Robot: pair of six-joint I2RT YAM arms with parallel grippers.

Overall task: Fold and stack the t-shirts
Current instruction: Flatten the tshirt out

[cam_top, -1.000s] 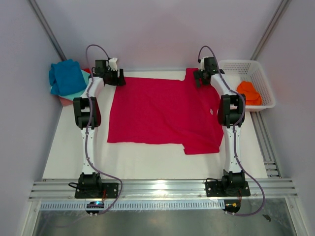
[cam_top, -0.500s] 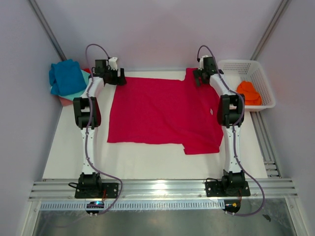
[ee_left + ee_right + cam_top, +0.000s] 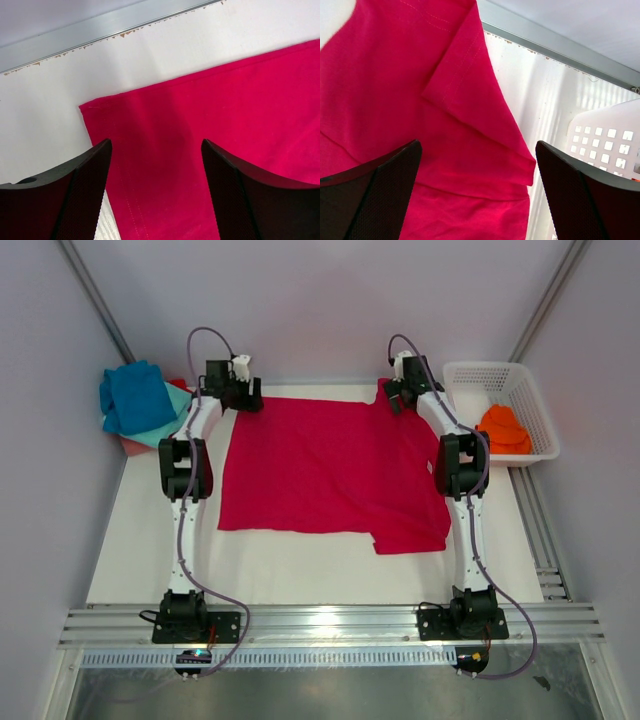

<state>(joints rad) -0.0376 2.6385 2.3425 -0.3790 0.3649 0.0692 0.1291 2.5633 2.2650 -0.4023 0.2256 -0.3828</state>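
White desk (image 3: 300, 570) bears a crimson t-shirt (image 3: 320, 465) laid out flat. Left gripper (image 3: 155, 143) and right gripper (image 3: 477, 145) both stand open above its far corners, holding nothing.

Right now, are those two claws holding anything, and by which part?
Nothing: left gripper and right gripper hang open over the large crimson cloth t-shirt.

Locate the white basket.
Top view: the white basket sits at the far right, just right of the crimson t-shirt, with an orange t-shirt inside.
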